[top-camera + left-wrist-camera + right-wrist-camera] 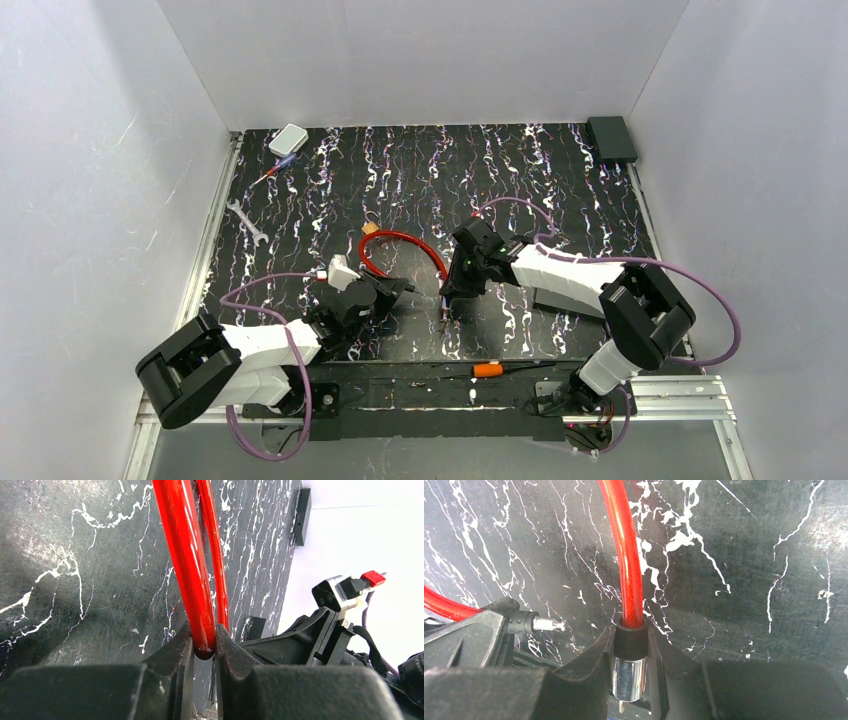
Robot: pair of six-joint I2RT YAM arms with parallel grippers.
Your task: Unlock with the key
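An orange-handled tool (pixel 490 369) lies nearest, on the rail between the arm bases, out of use. Just beyond it the two grippers are close together over the dark marbled table (pixel 560 180).

The left gripper (pixel 202 641) is clamped on one end of the red cable (pixel 405 238), and the right gripper (pixel 630 632) is clamped on the other end, at its black collar (pixel 630 641) and chrome barrel (pixel 628 679). Holding both ends probably steadies the cable and lets them be drawn apart.

In the right wrist view a short black stub with a toothed silvery tip (pixel 549 625) juts from beside the left fingers toward the barrel. I cannot tell whether this is the key or the cable's own pin, and no view shows the key plainly.

The cable loops away behind the grippers, with a small tan object (pixel 370 228) just beside its far left bend. Farther left lies a wrench (pixel 245 222), and a white box (pixel 288 139) and a black box (pixel 611 138) sit in the far corners.
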